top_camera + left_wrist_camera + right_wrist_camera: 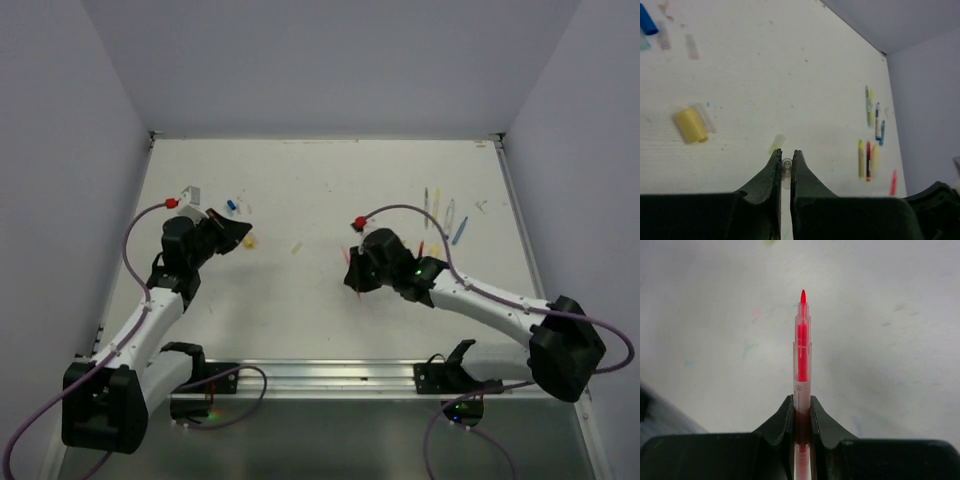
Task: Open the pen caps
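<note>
My right gripper [801,401] is shut on a red pen [802,355] with a clear barrel. Its bare red tip points away from the jaws, above the table. My left gripper [785,155] is shut on a small clear pen cap [786,166], held off the table. In the top view the left gripper [240,232] is at the left and the right gripper [352,270] is in the middle, well apart. Loose caps lie on the table: a yellow one [690,126], a clear one [705,117], a blue one [647,19] and a pale yellow one [776,143].
Several more pens lie in a group at the far right [445,212], among them a blue one [459,231]. The left wrist view shows yellow [860,159], red [868,160], pale yellow [874,161] and pink [893,182] pens. White walls enclose the table on three sides.
</note>
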